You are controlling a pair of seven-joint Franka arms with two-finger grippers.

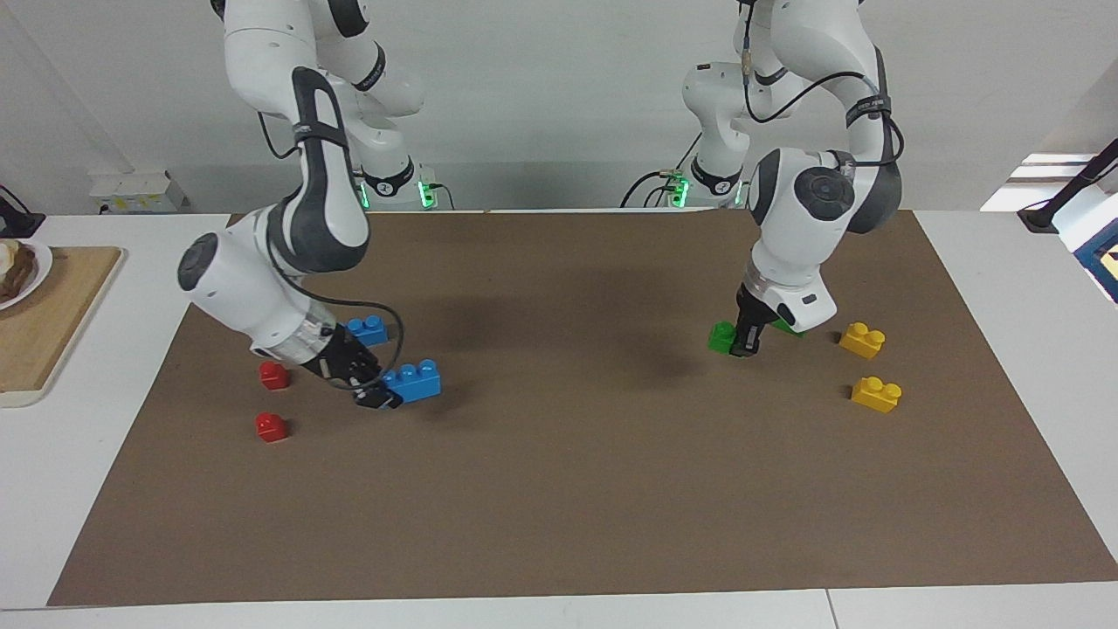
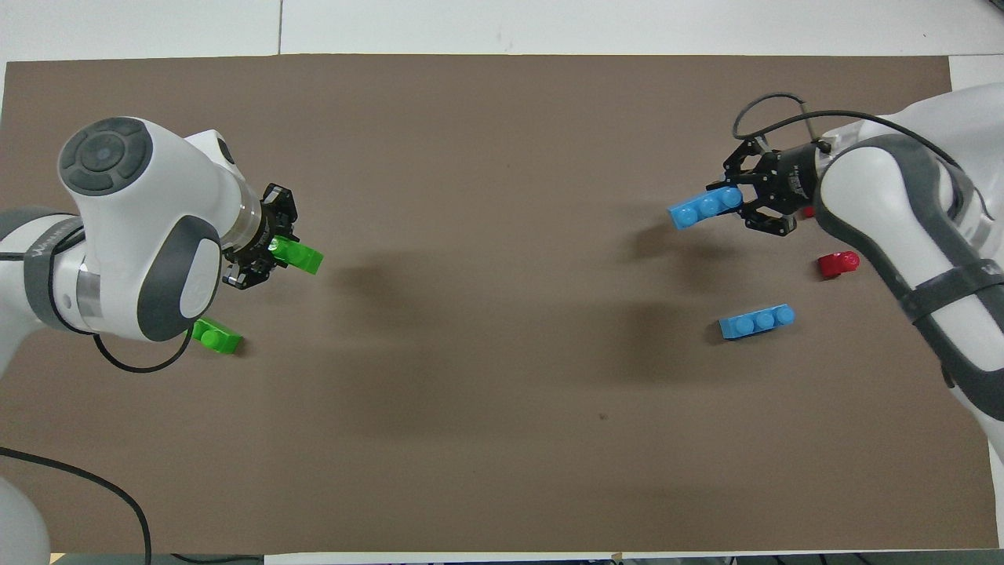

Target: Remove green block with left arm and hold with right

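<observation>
We see two white robot arms reaching over a brown mat (image 1: 559, 489) on a white tabletop (image 1: 1004, 367). Nearest the robots lie one green block (image 2: 218, 337) at the left arm's end and one blue brick (image 2: 757, 321) at the right arm's end. Farther out, the left gripper (image 1: 744, 348) is clamped on a second green block (image 1: 721, 337), held above the mat. The right gripper (image 1: 377, 397) is clamped on another blue brick (image 1: 413, 381). Two yellow bricks (image 1: 876, 393) and two red blocks (image 1: 272, 426) lie near the mat's ends.
</observation>
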